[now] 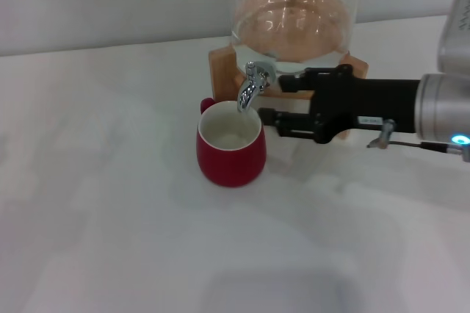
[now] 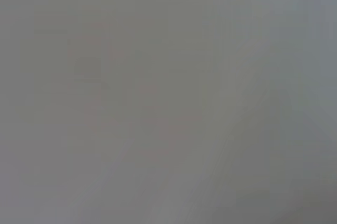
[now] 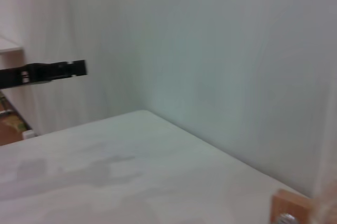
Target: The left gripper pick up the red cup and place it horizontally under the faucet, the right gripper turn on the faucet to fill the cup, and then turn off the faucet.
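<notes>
- The bench [image 1: 110, 203] is a plain white surface carrying everything; no writing shows on it.
- The glass jar [image 1: 294, 12] on its wooden stand [image 1: 220, 63] sits at the back, holding liquid in its lower part. No brand or label is readable on it.
- The right gripper [image 1: 268, 100] reaches in from the right side of the head view, its two long black fingers [image 1: 290, 123] spread apart, one just above and one just below the level of the spout, close beside the faucet [image 1: 251, 87] but seemingly not clasping the lever. A small pale sticker on its body is too small to read.
- The red cup [image 1: 230, 144] stands upright on the bench directly under the spout, handle toward the back; the placing step looks done.
- Its cream inside looks empty and no stream is visible, so I judge that opening the faucet, filling and closing it are all left.
- The left gripper is in sight only in the right wrist view; its wrist view shows only a featureless grey.
</notes>
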You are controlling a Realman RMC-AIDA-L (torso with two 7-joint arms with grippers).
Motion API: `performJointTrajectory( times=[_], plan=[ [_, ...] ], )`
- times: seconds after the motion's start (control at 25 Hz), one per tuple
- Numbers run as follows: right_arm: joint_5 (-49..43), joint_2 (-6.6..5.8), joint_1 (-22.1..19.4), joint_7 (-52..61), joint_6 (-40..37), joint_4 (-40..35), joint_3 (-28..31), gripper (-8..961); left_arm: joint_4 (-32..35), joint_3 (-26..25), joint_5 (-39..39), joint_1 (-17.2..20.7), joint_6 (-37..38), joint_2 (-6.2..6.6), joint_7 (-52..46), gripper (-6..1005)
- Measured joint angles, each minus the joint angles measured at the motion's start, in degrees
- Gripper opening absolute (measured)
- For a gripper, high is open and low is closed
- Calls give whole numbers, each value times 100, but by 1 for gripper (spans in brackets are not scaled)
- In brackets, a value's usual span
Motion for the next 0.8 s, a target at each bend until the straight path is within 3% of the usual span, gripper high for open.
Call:
performJointTrajectory(
  times=[0.28, 0.8],
  plan=[
    [129, -8, -179, 0, 51, -42, 301, 631, 752, 3, 1001, 205, -267, 3, -562, 863],
    [439, -6, -316, -236, 641, 48, 629, 631, 882, -317, 1125, 237, -89, 7, -951, 864]
  ],
)
